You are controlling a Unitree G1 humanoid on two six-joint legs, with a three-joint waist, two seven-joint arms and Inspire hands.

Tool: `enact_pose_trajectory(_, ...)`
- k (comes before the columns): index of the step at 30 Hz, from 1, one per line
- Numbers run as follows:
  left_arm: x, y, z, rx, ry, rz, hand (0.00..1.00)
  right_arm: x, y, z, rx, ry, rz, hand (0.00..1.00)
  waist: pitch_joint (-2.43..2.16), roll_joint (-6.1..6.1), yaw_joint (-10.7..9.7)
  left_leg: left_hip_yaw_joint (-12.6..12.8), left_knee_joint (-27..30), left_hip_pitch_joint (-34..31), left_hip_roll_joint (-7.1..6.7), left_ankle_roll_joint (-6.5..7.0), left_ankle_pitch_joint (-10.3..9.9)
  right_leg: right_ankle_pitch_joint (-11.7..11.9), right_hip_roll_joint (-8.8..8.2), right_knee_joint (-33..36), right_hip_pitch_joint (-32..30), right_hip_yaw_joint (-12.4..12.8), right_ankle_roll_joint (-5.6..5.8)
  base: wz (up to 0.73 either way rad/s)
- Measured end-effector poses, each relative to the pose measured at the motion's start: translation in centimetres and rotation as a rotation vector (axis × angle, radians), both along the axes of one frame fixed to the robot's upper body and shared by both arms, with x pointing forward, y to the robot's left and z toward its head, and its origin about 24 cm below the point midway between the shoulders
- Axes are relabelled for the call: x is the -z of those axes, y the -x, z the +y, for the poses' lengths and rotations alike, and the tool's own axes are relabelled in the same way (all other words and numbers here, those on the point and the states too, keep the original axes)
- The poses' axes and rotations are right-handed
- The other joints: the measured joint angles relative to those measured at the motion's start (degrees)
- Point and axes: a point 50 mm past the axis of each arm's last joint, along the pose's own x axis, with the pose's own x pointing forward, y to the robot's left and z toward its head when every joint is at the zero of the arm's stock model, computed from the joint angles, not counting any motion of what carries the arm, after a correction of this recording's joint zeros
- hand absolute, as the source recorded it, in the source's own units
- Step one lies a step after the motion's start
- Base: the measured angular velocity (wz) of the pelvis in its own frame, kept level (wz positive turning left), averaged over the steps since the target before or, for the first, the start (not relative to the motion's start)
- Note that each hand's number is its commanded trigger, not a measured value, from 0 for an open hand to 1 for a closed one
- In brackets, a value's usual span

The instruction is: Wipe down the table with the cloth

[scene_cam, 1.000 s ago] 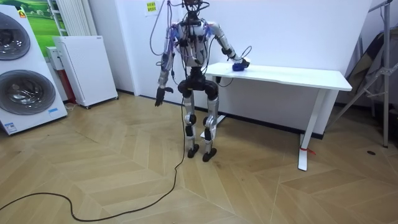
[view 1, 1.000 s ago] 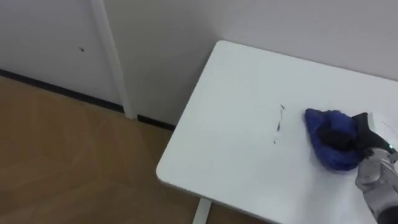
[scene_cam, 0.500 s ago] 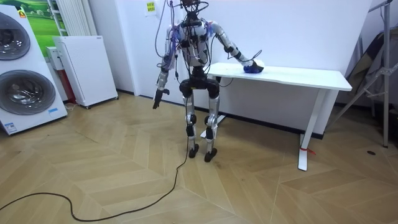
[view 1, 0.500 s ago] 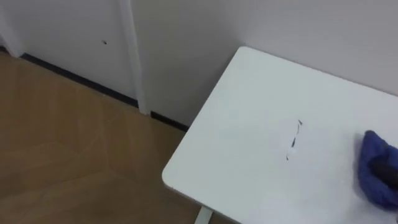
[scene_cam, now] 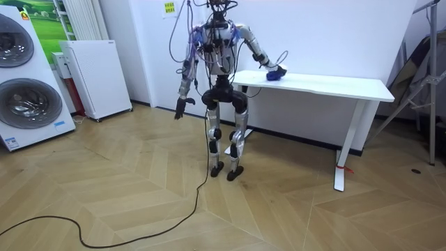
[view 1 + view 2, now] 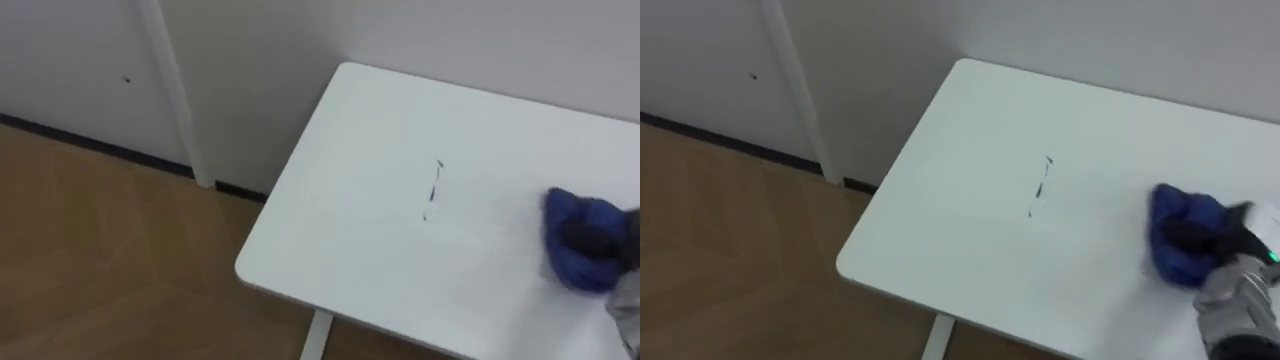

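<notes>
Wiping hand: right robot hand [image 6: 1238, 250] clutches blue cloth [image 6: 1170, 258] on worktop [image 6: 960, 210].
Risk: stroke could stop short of dark marks [image 6: 1041, 186], leaving them.

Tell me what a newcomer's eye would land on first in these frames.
The bright blue cloth stands out, bunched in the right robot hand on the right part of the white table. Left of it, thin dark marks streak the tabletop, apart from the cloth. In the room view the robot stands at the table's end, its left robot hand hanging by its side.
</notes>
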Motion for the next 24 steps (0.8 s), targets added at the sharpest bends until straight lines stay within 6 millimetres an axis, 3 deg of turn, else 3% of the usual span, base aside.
enact_pose_trajectory(2, 0.1, 0.8, -0.3, 0.010, 0.022, 0.032, 0.00, -0.7, -0.8, 0.1, -0.007, 0.002, -0.028, 1.00, 0.21, 0.50, 2.0, -0.6, 0.7, -1.0, 0.01, -0.39, 0.2, -1.0, -0.01, 0.8, -1.1, -0.2, -0.28, 0.22)
enact_pose_trajectory(4, 0.0, 2.3, -0.3, -0.005, 0.020, 0.075, 0.00, -0.9, -0.7, -0.1, -0.002, 0.002, -0.041, 1.00, 0.11, 0.62, 1.5, -1.7, 1.0, -1.3, -0.20, -0.55, 0.2, -1.3, 0.05, 0.8, -1.0, -0.3, -0.53, 0.36)
enact_pose_trajectory(6, -0.2, 3.6, -0.2, -0.020, 0.014, 0.114, 0.00, -0.4, 0.6, -1.0, 0.015, 0.011, -0.045, 1.00, -0.01, 0.44, 1.1, -1.5, 1.0, -1.2, -0.22, -0.60, 0.2, -1.7, 0.13, 0.6, -0.5, -0.2, -0.62, 0.38)
enact_pose_trajectory(9, -0.5, 4.6, -0.2, -0.023, 0.010, 0.123, 0.00, 1.4, 3.9, -2.2, 0.080, -0.024, -0.063, 1.00, -0.28, 0.19, -1.2, 0.1, 1.0, -0.3, -0.36, -0.53, 0.2, -2.4, 0.03, -0.1, 1.6, 0.1, -0.33, 0.57)
enact_pose_trajectory(11, -0.6, 3.1, 0.1, 0.019, -0.009, 0.082, 0.00, 2.6, 7.0, -3.5, 0.160, -0.031, -0.063, 1.00, -0.53, 0.17, -3.0, 0.5, 0.7, 1.1, -0.60, -0.21, -0.1, -3.4, -0.22, -0.3, 3.7, 0.1, 0.08, 0.76)
enact_pose_trajectory(13, -0.8, 2.0, 0.5, 0.050, -0.038, 0.055, 0.00, 3.6, 9.4, -4.2, 0.221, -0.037, -0.038, 1.00, -1.48, -0.78, -3.6, 1.4, 0.6, 2.0, -0.70, -0.07, -0.6, -4.4, -0.70, 1.0, 4.3, 0.1, 0.28, 0.21)
enact_pose_trajectory(15, -0.8, 1.2, 0.6, 0.056, -0.044, 0.023, 0.00, 4.0, 10.6, -4.6, 0.247, -0.033, -0.011, 1.00, -1.52, -0.51, -3.5, 2.7, 2.5, 3.0, -0.11, 0.11, -2.1, -5.3, -1.08, 4.3, 4.3, -0.1, 0.84, -0.29)
enact_pose_trajectory(16, -0.8, 0.5, 0.6, 0.060, -0.050, -0.002, 0.00, 4.2, 10.7, -4.5, 0.251, -0.031, 0.003, 1.00, -1.51, 0.11, -3.4, 4.0, 4.2, 3.2, 0.82, 0.20, -3.5, -5.8, -1.30, 7.9, 3.4, -0.5, 1.42, -0.67)
enact_pose_trajectory(17, -0.7, -0.4, 0.5, 0.054, -0.049, -0.029, 0.00, 4.2, 10.1, -4.1, 0.245, -0.027, 0.009, 1.00, -1.50, 0.79, -2.8, 6.0, 5.5, 3.4, 2.01, 0.19, -4.8, -6.3, -1.80, 11.5, 2.0, -1.1, 2.94, -0.83)
enact_pose_trajectory(18, -0.7, -0.7, 0.5, 0.047, -0.046, -0.046, 0.00, 4.1, 9.6, -3.7, 0.232, -0.024, 0.012, 1.00, -1.59, 1.14, -1.8, 7.5, 5.8, 3.4, 2.52, 0.21, -5.2, -6.7, -2.73, 13.9, 1.3, -1.7, 3.84, -1.10)
enact_pose_trajectory(20, -0.3, -2.5, 0.0, 0.046, -0.038, -0.093, 0.00, 3.7, 6.5, -1.8, 0.197, -0.022, 0.002, 1.00, -1.39, 1.95, 0.0, 12.3, 7.5, 3.3, 3.83, -0.03, -6.2, -7.8, -10.68, 23.5, -2.5, -3.2, 4.58, -1.14)
enact_pose_trajectory(21, -0.3, -3.3, 0.0, 0.049, -0.041, -0.114, 0.00, 3.6, 5.7, -1.2, 0.182, -0.011, 0.004, 1.00, -1.34, 1.93, 1.0, 13.7, 7.5, 3.2, 4.19, -0.23, -6.2, -8.0, -12.81, 24.9, -3.3, -3.1, 4.72, -1.18)
enact_pose_trajectory(22, -0.3, -4.6, -0.1, 0.051, -0.046, -0.156, 0.00, 3.2, 3.8, 0.4, 0.123, 0.011, 0.008, 1.00, -1.30, 1.89, 3.2, 16.4, 7.6, 2.7, 5.55, -1.00, -6.2, -7.9, -16.15, 25.7, -4.4, -2.7, 5.05, -1.42)
enact_pose_trajectory(23, -0.4, -5.8, 0.0, 0.053, -0.049, -0.189, 0.00, 2.5, 1.5, 2.5, 0.039, 0.011, -0.001, 1.00, -1.28, 1.90, 5.6, 17.4, 8.2, 1.6, 7.19, -2.09, -6.1, -7.3, -17.71, 23.7, -5.1, -1.4, 5.83, -1.41)
enact_pose_trajectory(24, -0.4, -6.3, 0.1, 0.055, -0.051, -0.200, 0.00, 2.1, 0.3, 3.7, -0.014, 0.016, -0.006, 1.00, -1.12, 2.00, 6.5, 16.8, 8.8, 0.7, 8.17, -2.70, -6.2, -6.8, -18.19, 21.7, -5.4, -1.3, 6.40, -1.26)
